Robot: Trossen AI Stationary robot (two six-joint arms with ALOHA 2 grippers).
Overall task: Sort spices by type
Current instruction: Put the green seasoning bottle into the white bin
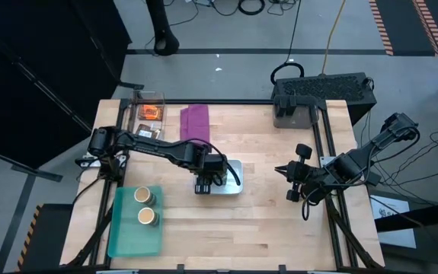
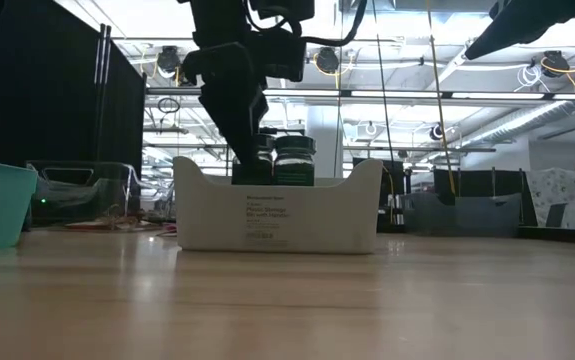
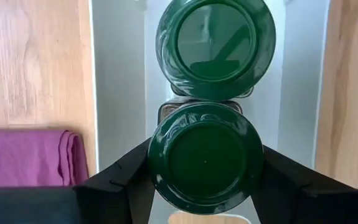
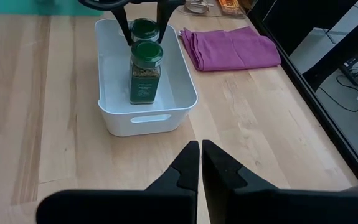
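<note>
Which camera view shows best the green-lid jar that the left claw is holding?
The left wrist view: the held jar fills it, lid up, between both fingers. The right wrist view hides most of it behind the other jar; the low view shows only its top; the high view hides it.

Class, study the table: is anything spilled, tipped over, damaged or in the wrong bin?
Nothing stands out. Both green-lidded jars stand upright in the white bin, two tan-lidded jars upright in the teal tray, and the purple cloth lies folded.
</note>
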